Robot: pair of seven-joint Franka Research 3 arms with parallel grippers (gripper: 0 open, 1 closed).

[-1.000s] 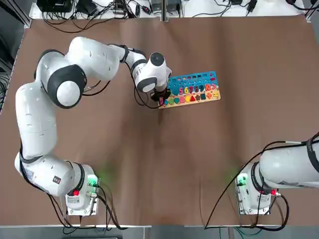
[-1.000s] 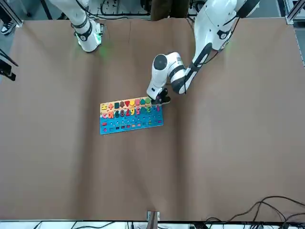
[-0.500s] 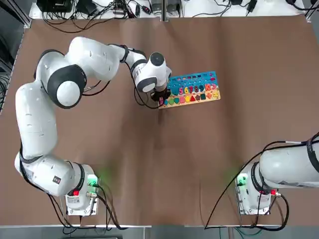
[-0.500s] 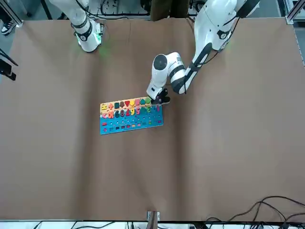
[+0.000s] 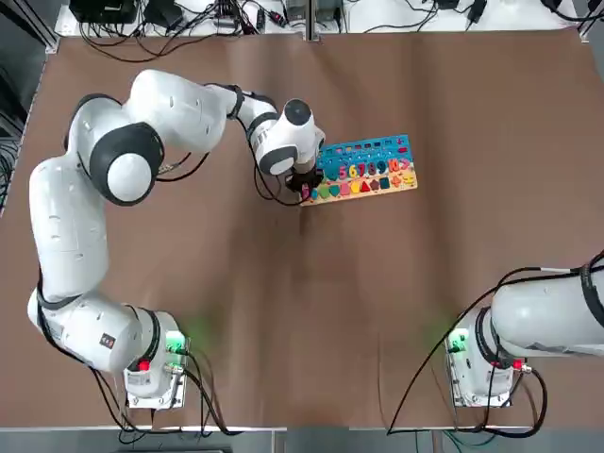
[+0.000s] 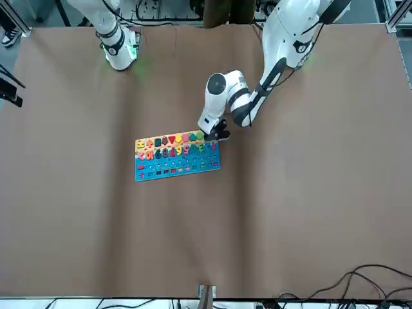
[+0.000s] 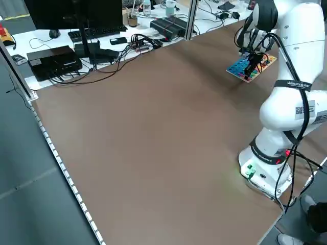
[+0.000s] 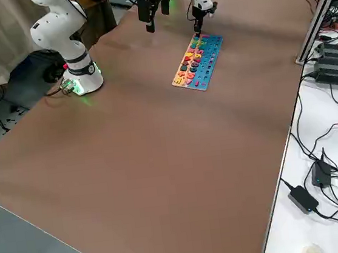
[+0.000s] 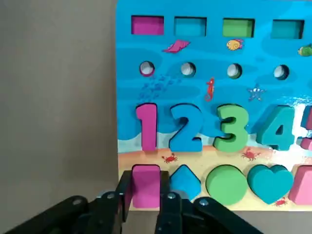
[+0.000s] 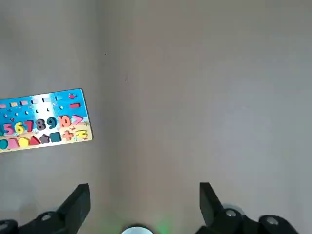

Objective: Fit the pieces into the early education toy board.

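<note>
While the right gripper hangs with jaws wide apart outside the top view, the left gripper clamps a pink rectangular piece at the toy board's left corner, in the tan strip, right of the top view's centre.

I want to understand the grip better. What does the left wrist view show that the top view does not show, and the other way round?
Only the left wrist view shows the left gripper shut on the pink piece at the board's tan strip, beside a blue diamond, with the numerals 1 to 4 above.

Only the top view shows the whole early education toy board, both arms, and the right gripper's arm parked at its base; there the left wrist hides the fingers.

Both show the board's near-left end lying flat on the brown table.
</note>
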